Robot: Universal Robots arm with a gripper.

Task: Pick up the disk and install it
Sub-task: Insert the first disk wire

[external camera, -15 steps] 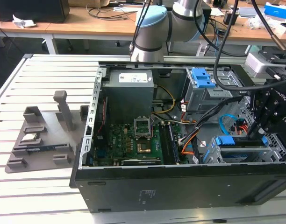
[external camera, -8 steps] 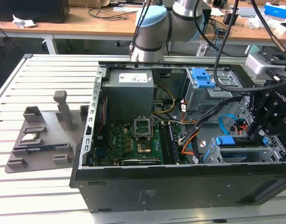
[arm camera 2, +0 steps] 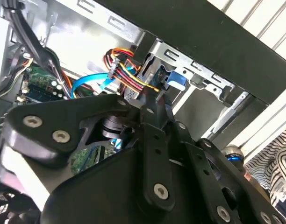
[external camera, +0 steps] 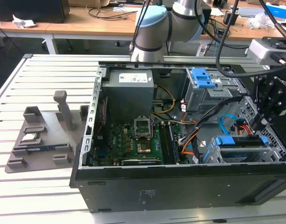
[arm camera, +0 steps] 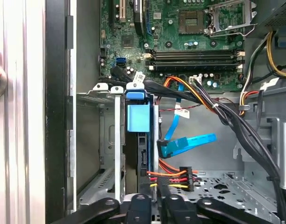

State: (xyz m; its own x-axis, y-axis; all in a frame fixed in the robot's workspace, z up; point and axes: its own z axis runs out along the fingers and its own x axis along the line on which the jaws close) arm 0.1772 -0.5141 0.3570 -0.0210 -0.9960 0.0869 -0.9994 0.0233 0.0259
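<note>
First wrist view: the gripper point(arm camera: 155, 205) sits nearest the lens, just short of the red-yellow-black power plug point(arm camera: 180, 175).
Fingers: slightly apart as far as both wrist views show, with nothing seen between them.
Disk: the disk point(arm camera: 136, 119) stands on edge in a slot of the grey drive cage point(arm camera: 98, 140); its blue bracket tab faces the camera and its dark edge runs below the tab.
Disk to fingers: straight ahead of the tips and a little to one side, near but apart, with no contact visible.
Long axis: in the exterior view the disk point(external camera: 241, 141) runs along the near wall of the computer case point(external camera: 180, 186), by the corner at the exterior view's right; the gripper point(external camera: 260, 122) hangs just above its far end.
State of the work: judged from this, the disk already rests in the cage and is not being carried.
Cables: a blue data cable point(arm camera: 187, 142) lies loose beside the cage.
Motherboard: the green motherboard point(arm camera: 180, 42) lies beyond, with its processor socket open.
Farthest: outside the case, a grey parts holder point(external camera: 40, 149) carries a small silver chip point(external camera: 29, 137).
</note>
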